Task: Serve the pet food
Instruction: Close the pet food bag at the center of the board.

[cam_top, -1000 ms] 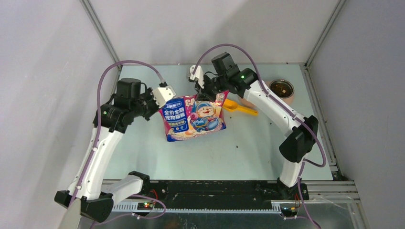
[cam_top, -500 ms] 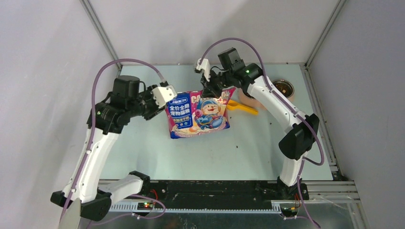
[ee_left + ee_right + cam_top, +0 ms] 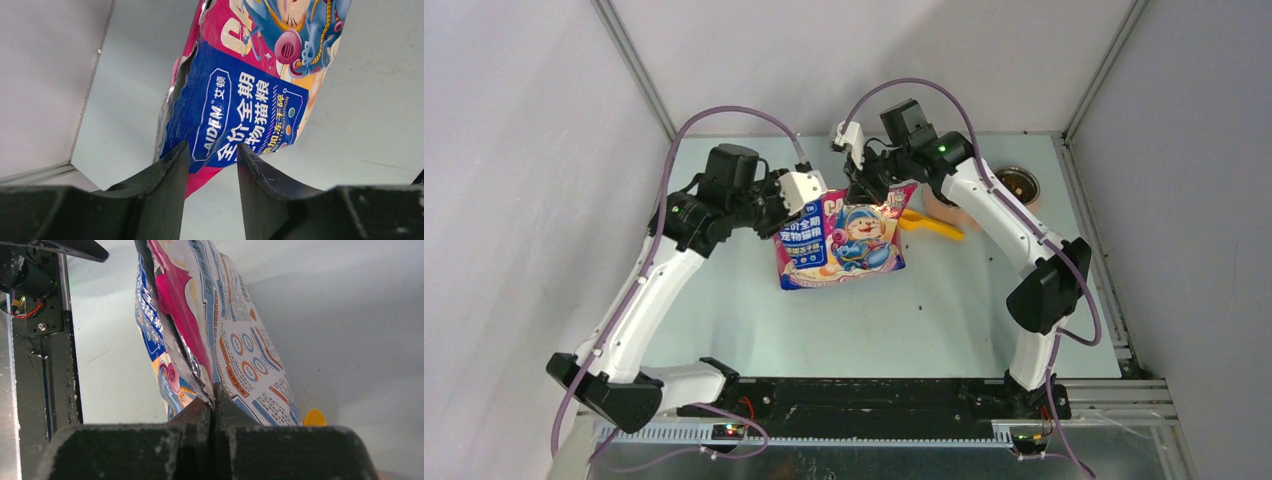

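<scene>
So the right tool (image 3: 214, 399) is pinched tight on the torn top edge of the bag (image 3: 844, 245), jaws pressed together with the foil caught between them, and the bag hangs down from it over the tabletop (image 3: 944, 320). I can't tell if the bottom actually touches down. The left tool (image 3: 212, 150) is up at the bag's other top corner with its jaws apart. The blue printed corner shows in the gap between them, but neither finger looks closed on it. The only pet food (image 3: 1014, 185) I can see is some dark brown kibble in the round bowl (image 3: 991, 187) at the far right of the tabletop, well apart from the bag. The yellow scoop (image 3: 929, 226) lies flat just beside the bag, on the bowl's side.
</scene>
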Robot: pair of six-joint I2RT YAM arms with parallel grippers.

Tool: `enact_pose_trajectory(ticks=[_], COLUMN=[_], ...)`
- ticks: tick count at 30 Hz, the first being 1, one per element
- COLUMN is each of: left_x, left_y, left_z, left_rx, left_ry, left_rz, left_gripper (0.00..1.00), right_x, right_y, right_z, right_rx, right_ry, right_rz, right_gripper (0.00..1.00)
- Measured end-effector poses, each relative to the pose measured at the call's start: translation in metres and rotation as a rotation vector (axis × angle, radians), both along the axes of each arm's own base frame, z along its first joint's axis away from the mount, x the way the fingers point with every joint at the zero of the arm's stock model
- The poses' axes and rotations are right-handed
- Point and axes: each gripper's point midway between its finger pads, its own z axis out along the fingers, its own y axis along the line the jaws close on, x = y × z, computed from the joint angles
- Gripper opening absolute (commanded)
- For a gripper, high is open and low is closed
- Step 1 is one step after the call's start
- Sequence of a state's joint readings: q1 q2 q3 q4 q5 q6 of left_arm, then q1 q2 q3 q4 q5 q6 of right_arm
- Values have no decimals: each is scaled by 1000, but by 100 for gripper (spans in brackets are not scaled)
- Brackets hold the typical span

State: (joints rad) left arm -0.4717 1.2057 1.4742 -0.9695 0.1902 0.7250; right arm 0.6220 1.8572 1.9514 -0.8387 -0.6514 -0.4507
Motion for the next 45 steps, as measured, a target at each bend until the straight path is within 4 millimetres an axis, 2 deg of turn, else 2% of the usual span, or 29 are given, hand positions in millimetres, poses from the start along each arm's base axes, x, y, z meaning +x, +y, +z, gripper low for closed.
enact_pose_trajectory(ticks=[4, 7, 9, 15, 18, 21, 27, 29, 30, 32, 38, 45], left_x=[7, 6, 4, -8, -12, -7, 14, 20, 23, 30, 33, 36], left_y=[-6, -9, -12, -21, -19, -19, -18, -17, -16, -15, -14, -12], left_z=[-5, 0, 13, 71, 79, 71, 20, 7, 3, 1, -2, -3], left_rx=[-1, -20, -48, -152, -162, -147, -55, -22, -11, 6, 20, 20], left_ry=[10, 1, -16, -129, -150, -146, -69, -51, -46, -57, -53, -55], left_rz=[-5, -20, -37, -104, -108, -103, -67, -59, -54, -44, -28, 3], left_gripper=[46, 46, 46, 49, 51, 51, 47, 40, 30, 17, 2, 0], right_x=[1, 2, 2, 1, 1, 1, 1, 0, 0, 0, 1, 3], right_y=[0, 0, 0, 0, 0, 0, 0, 0, 0, -1, -1, 1], right_z=[0, 0, 0, -1, 0, -1, -1, 0, 0, 0, 0, 0], right_rx=[0, 1, 1, 1, 2, 2, 3, 1, 1, 1, 1, 3], right_ry=[-1, 2, 5, 15, 18, 19, 22, 24, 24, 24, 21, 19], right_rz=[-2, -5, -6, -8, -9, -9, -9, -9, -8, -8, -10, -11], right_gripper=[0, 0, 0, 0, 0, 0, 0, 0, 0, 0, 0, 0])
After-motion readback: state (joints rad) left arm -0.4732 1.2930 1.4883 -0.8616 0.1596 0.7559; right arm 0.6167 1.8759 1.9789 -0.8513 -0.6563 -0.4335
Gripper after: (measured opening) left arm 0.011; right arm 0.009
